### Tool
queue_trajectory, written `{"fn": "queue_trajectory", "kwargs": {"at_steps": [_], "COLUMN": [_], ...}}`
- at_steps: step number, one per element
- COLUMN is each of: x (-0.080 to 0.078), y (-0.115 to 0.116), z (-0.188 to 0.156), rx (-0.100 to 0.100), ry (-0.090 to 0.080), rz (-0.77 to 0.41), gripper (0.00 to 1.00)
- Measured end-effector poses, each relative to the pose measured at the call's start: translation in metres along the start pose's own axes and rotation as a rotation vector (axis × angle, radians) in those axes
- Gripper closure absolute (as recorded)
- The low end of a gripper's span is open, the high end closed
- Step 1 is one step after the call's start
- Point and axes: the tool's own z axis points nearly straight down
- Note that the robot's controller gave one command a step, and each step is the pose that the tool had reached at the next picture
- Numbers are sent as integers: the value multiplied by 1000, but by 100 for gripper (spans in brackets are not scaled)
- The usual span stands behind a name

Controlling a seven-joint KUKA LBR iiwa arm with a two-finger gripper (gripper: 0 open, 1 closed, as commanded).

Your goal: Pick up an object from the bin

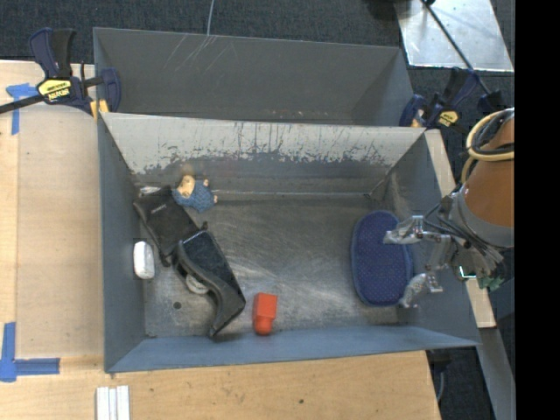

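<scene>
In the grey bin [262, 151], the released tool [415, 261] flanked a blue oval pad [378, 256], likely soft and light, best gripped edgewise.

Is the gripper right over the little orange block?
No, the gripper is beside the blue oval pad on the right, and the orange block lies well apart to the left.

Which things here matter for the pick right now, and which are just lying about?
In play: gripper, jaws apart, at the right side of the bin; blue oval pad right beside it.
Lying about, on the left: small doll, black flat piece, dark shoe-like thing, white lump, orange cylinder.
</scene>
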Motion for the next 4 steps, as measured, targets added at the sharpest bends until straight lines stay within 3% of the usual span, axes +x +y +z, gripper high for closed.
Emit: {"fn": "queue_trajectory", "kwargs": {"at_steps": [1,2,3,4], "x": [-71,-79,-106,-126], "y": [16,49,70,81], "z": [106,81,74,107], "rx": [1,5,5,2], "ry": [5,-9,-10,14], "rz": [-353,-1014,-1329,-1638], "gripper": [0,0,0,0]}}
